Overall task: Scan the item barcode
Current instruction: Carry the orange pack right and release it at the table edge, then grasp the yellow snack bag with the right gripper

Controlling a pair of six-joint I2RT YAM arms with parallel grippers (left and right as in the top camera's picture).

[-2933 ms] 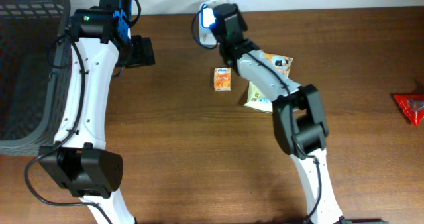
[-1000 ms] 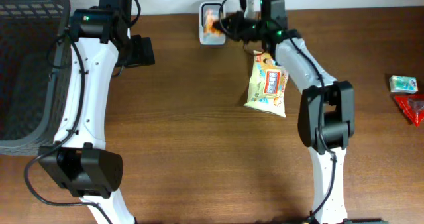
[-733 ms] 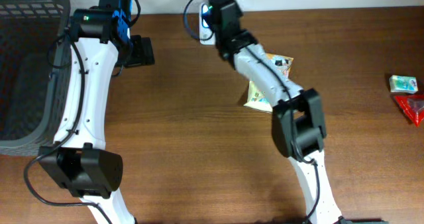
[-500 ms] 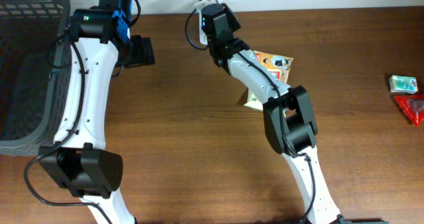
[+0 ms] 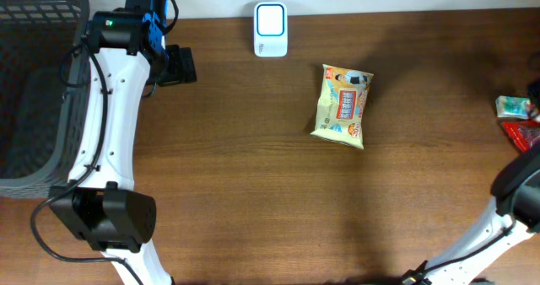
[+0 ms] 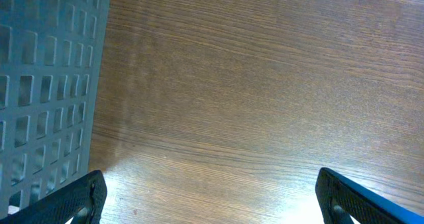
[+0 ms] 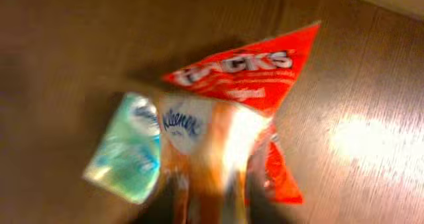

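While nothing is at the scanner (image 5: 270, 18), scanning looks done. A blurred orange pack (image 7: 213, 151) sits by the right hand (image 7: 209, 201), far right of the scanner; I cannot tell its grip. Left of the scanner, the left hand (image 6: 215, 197) gapes empty. Next probably means fetching the snack bag (image 5: 342, 104).

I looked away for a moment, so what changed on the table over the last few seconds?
The right arm swung from the scanner to the far right, taking the small orange pack with it. That pack now shows blurred over the tissue pack and red snack bag, and whether it is released is unclear. The scanner, yellow bag, left arm and basket stayed put.
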